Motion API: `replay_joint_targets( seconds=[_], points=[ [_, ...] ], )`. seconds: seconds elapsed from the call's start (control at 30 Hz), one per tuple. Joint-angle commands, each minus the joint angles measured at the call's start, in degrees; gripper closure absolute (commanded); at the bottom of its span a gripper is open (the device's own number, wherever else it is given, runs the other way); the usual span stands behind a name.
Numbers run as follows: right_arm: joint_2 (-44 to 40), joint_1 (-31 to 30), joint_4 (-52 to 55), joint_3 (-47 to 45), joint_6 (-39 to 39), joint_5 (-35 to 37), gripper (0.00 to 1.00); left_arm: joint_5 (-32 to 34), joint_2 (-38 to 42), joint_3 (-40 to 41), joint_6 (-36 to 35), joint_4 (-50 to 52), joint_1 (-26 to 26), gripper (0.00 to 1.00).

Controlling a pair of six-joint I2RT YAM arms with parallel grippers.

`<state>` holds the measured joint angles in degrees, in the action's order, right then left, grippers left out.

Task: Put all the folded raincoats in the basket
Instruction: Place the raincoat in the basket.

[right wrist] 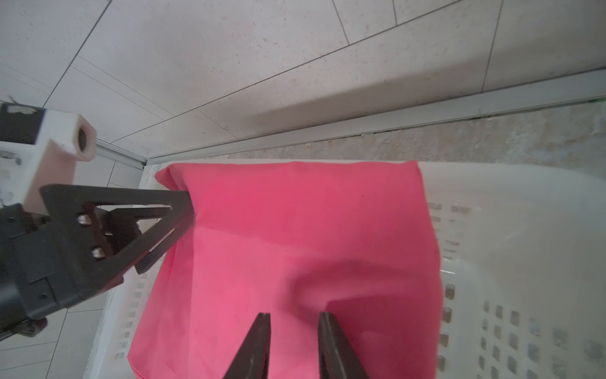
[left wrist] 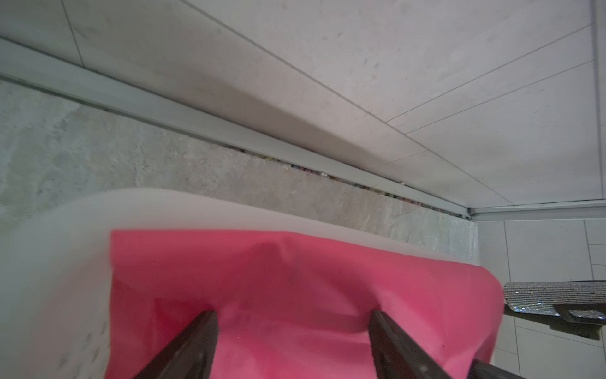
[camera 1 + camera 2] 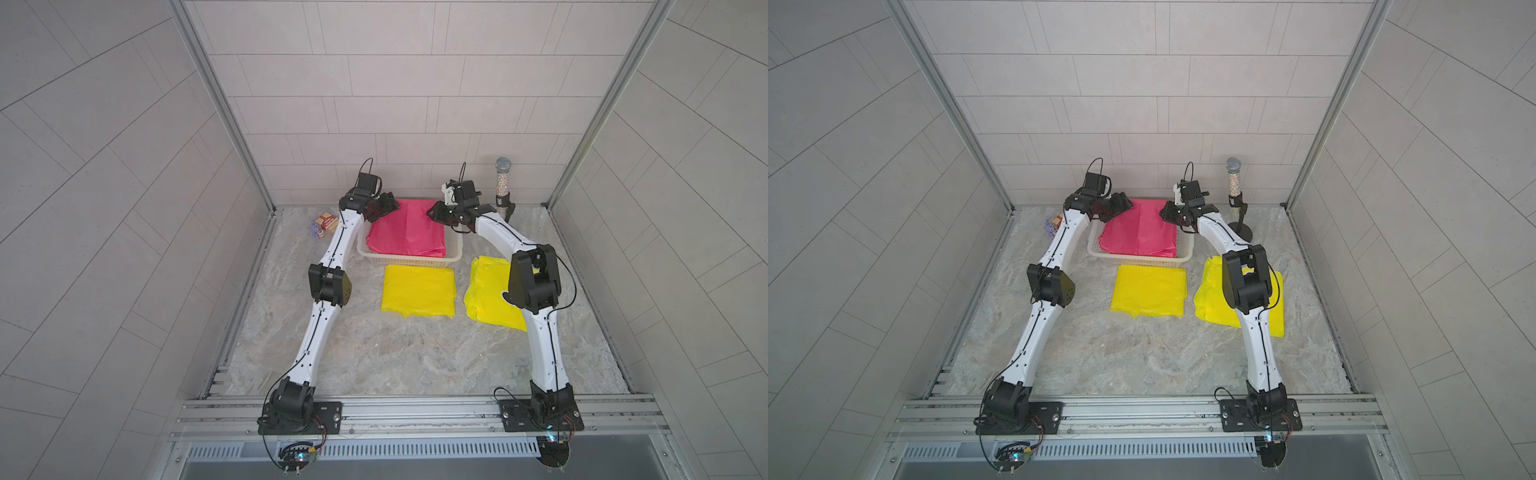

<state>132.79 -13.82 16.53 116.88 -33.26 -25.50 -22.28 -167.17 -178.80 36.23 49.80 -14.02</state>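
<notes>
A pink folded raincoat (image 3: 407,228) (image 3: 1140,232) lies in the white basket (image 3: 411,261) (image 3: 1142,262) near the back wall, its far edge riding over the far rim. My left gripper (image 3: 384,208) (image 2: 293,315) is open at the raincoat's far left corner, its jaws wide apart around that edge; it also shows in the right wrist view (image 1: 182,213). My right gripper (image 3: 434,212) (image 1: 295,315) is at the far right side, jaws narrow and pinching a raised fold of the raincoat (image 1: 295,229). The basket's perforated wall (image 1: 492,321) shows beside it.
Two yellow folded raincoats (image 3: 417,291) (image 3: 486,295) lie on the marble table in front of the basket, the right one partly under my right arm. A glittery microphone on a stand (image 3: 502,183) is to the right of my right gripper. A small toy box (image 3: 325,222) sits far left.
</notes>
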Motion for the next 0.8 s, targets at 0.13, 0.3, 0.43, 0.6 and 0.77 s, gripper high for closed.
replay_joint_targets(
  seconds=[0.13, 0.3, 0.43, 0.6, 0.77],
  points=[
    [2.48, 0.64, -0.80, -2.38, 0.38, 0.10, 0.70, -0.89, -1.73, -2.55, -1.07, 2.82, -0.41, 0.22],
    [2.49, 0.82, -0.80, -3.49, 0.38, 0.09, 0.70, -0.60, -0.99, -2.56, -1.77, 3.29, -0.47, 0.22],
    [3.05, 0.90, -0.45, -3.98, 0.20, -0.15, 0.70, -0.39, -0.35, -2.56, -2.46, 4.86, -0.50, 0.22],
    [2.17, 0.88, -0.45, -5.16, 0.25, 0.16, 0.70, -0.17, 0.22, -2.56, -4.08, 8.43, -0.61, 0.22],
    [1.48, 0.99, 0.35, -5.37, 0.21, 0.38, 0.68, 0.15, 1.28, -2.56, -4.87, 10.88, -0.62, 0.18]
  ],
)
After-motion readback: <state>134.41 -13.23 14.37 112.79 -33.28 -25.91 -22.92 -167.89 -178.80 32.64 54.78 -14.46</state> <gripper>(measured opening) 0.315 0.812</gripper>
